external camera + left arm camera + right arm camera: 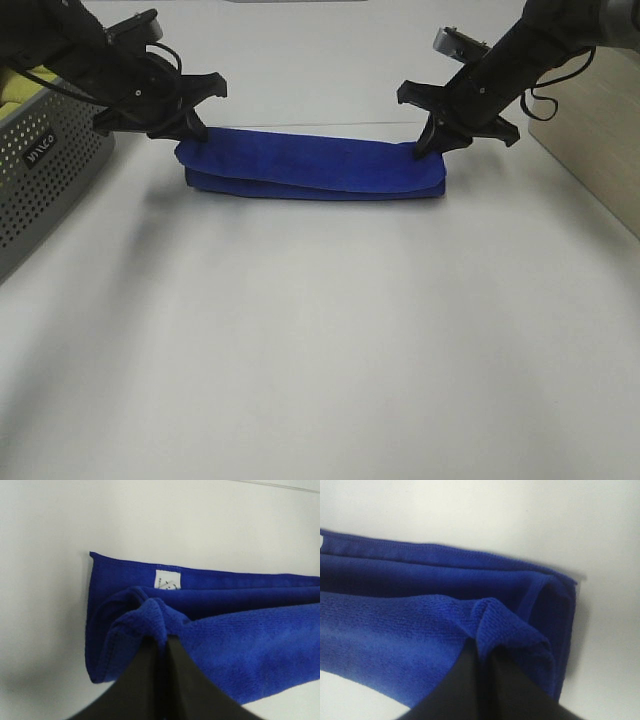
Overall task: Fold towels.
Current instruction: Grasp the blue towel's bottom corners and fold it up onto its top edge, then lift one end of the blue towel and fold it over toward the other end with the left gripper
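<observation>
A blue towel [312, 168] lies folded into a long narrow strip across the back of the white table. My left gripper [190, 132] is shut on the towel's upper layer at its left end; in the left wrist view the gripper [165, 642] pinches a raised fold of the towel [240, 635], and a white label [167, 580] shows on the lower layer. My right gripper [430, 148] is shut on the upper layer at the right end; in the right wrist view the gripper [481, 647] pinches a fold of the towel [395, 620].
A grey perforated basket [45, 175] with something yellow [22, 88] inside stands at the left edge, close to my left arm. A wooden surface [590, 130] lies at the far right. The white table [320, 350] stretches in front of the towel.
</observation>
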`<state>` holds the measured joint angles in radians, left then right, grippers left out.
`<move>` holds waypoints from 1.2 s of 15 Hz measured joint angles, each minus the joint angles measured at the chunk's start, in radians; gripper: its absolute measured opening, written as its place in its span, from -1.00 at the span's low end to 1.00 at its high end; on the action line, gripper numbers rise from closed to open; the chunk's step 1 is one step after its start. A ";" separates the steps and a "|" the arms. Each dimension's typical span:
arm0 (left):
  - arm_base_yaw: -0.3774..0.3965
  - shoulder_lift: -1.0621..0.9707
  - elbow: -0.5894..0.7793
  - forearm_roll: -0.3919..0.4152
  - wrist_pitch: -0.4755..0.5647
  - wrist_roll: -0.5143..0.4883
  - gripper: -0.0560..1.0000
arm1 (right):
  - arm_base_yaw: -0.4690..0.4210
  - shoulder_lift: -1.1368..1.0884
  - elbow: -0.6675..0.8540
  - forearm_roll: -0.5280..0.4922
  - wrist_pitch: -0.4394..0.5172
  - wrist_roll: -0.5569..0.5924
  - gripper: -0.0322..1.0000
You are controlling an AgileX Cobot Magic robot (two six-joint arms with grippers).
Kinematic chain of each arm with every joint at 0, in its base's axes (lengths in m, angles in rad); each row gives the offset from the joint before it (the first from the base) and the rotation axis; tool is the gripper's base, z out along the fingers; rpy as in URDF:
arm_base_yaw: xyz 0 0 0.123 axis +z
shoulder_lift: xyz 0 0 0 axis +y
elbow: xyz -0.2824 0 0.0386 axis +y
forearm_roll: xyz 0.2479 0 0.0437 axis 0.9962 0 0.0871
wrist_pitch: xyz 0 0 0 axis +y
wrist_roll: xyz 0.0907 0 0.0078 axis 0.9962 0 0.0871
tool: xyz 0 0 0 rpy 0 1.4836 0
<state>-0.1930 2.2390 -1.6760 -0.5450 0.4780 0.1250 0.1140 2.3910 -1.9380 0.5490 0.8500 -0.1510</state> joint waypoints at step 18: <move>0.035 0.058 -0.003 0.063 -0.051 -0.045 0.58 | 0.000 -0.028 -0.019 -0.087 0.072 0.027 0.69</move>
<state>-0.1580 2.2970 -1.6790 -0.4820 0.4270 0.0800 0.1140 2.3630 -1.9570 0.4620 0.9220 -0.1240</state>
